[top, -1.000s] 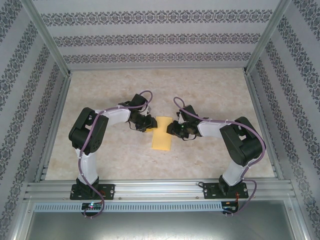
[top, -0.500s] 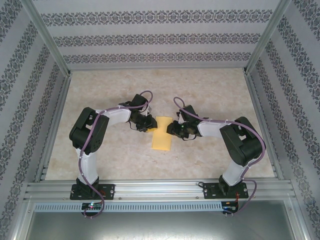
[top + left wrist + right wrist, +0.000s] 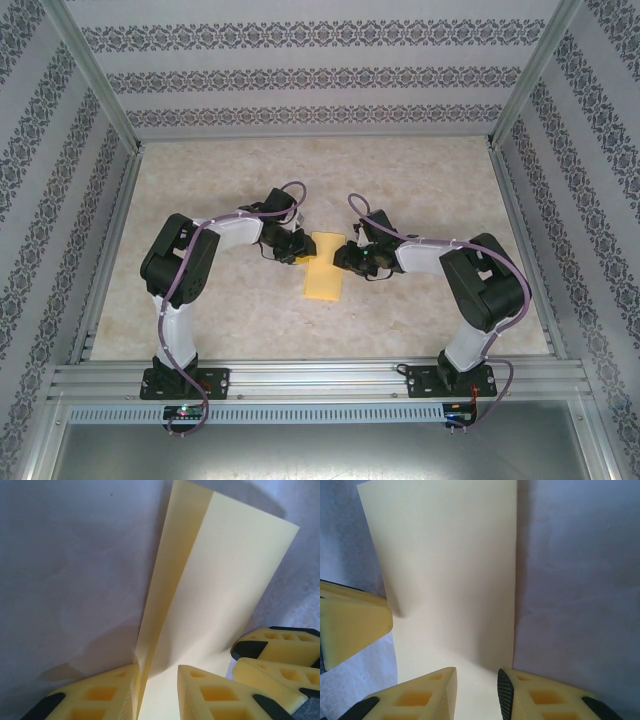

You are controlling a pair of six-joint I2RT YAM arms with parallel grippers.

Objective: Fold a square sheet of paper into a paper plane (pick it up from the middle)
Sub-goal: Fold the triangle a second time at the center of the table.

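1. the square sheet of paper [image 3: 323,268] lies flat on the table [image 3: 420,180], about midway between the two arms. from above it shows as a narrow yellow rectangle, its long sides running from near to far.
2. the left hand [image 3: 298,248] sits low at the left long side of the sheet, and the right hand [image 3: 345,256] sits low at the right long side, near the far end. the two hands face each other across the paper's width.
3. in the left wrist view the left hand [image 3: 157,669] is a little spread, with a narrow gap between its yellow fingers [image 3: 95,697]. one long edge of the paper [image 3: 225,580] runs straight down into that gap. a band along this edge looks a shade darker than the rest, set off by a straight line. i cannot tell whether the pads touch the sheet.
4. the right hand's fingers [image 3: 280,650] show at the lower right of that view, at the paper's other side.
5. in the right wrist view the right hand [image 3: 477,672] is also slightly spread, with the right side of the paper [image 3: 450,555] in the gap between its fingers. one finger [image 3: 350,625] of the left hand sits at the sheet's left edge.
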